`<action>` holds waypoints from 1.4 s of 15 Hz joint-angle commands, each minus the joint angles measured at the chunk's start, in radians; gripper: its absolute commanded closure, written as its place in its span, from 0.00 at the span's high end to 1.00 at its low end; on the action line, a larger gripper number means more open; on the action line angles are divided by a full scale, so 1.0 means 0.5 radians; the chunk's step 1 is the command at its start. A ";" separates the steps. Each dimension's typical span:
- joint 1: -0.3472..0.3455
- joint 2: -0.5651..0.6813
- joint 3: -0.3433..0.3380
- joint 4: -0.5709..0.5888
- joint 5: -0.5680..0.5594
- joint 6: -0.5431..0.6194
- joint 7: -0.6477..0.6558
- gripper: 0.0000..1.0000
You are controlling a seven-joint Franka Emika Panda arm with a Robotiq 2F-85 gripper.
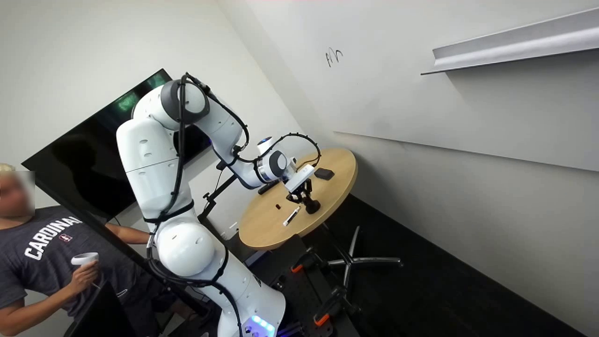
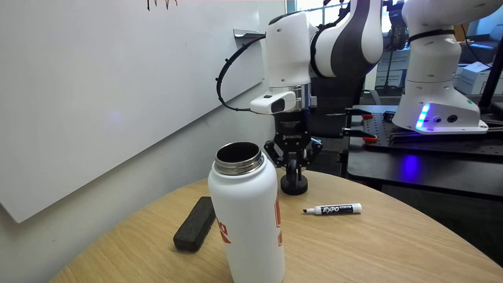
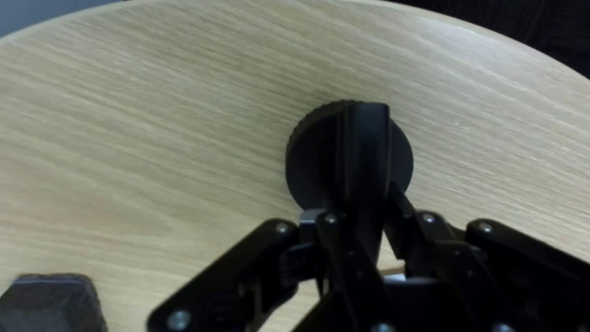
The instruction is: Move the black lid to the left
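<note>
Item 1: black lid (image 2: 294,186), qty. 1. Low, round, matte disc w/ a loop handle (image 3: 366,147) standing on top. Edge looks finely ridged in the wrist view; the top face, where the handle leaves it showing, looks smooth & flat.

Orientation: disc approx. level, broad face up; handle points up, into the gripper (image 2: 294,167). Long axis is the handle's (the disc being round): a straight band across the middle, running top to bottom in the wrist view. In an exterior view the loop shows nearly edge-on, as a narrow upright strip.

Pos.: at the round wooden table (image 1: 262,227), near its rim. Underside touching the wood or just above it: can't tell.

Item 2: gripper, blk, upright over the lid in an exterior view, fingers (image 3: 410,235) down. Jaws closing on the handle, one finger each side, loop b/w them.

Item 3: marker (image 2: 334,209), white w/ dark label, lying flat near the lid, apart from it.

Item 4: eraser (image 2: 195,224), dark oblong block, flat, farther from the lid than the marker; one end shows at bottom left of the wrist view.

Item 5: bottle (image 2: 247,220), white w/ red marks, upright, mouth open, steel neck, partly hiding the eraser.

Item 6: person (image 1: 51,241), grey T-shirt, w/ a white controller (image 1: 85,258).
</note>
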 commanded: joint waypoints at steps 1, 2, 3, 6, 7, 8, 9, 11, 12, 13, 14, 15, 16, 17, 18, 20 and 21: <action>-0.040 0.009 0.030 0.027 -0.070 0.008 0.031 0.00; -0.038 -0.009 0.033 0.016 -0.074 0.005 0.037 0.04; -0.035 -0.028 0.042 0.004 -0.073 -0.005 0.043 0.05; -0.045 -0.129 0.162 -0.092 0.004 -0.083 0.078 0.01; -0.043 -0.170 0.206 -0.132 0.021 -0.104 0.096 0.03; -0.011 -0.240 0.232 -0.194 0.011 -0.102 0.156 0.03; 0.011 -0.299 0.262 -0.241 0.006 -0.101 0.208 0.03; 0.027 -0.424 0.368 -0.350 0.029 -0.095 0.301 0.03; 0.029 -0.483 0.430 -0.395 0.046 -0.092 0.343 0.03; 0.016 -0.532 0.526 -0.442 0.122 -0.073 0.323 0.03; -0.013 -0.551 0.638 -0.461 0.205 -0.071 0.281 0.03; -0.026 -0.555 0.751 -0.471 0.302 -0.043 0.218 0.03; -0.028 -0.539 0.845 -0.452 0.375 -0.039 0.150 0.03; -0.031 -0.529 0.931 -0.433 0.435 -0.045 0.089 0.03; -0.042 -0.551 1.000 -0.434 0.493 -0.046 0.058 0.03; 0.008 -0.485 0.951 -0.409 0.434 -0.045 0.147 0.11; 0.008 -0.494 0.977 -0.410 0.446 -0.045 0.145 0.11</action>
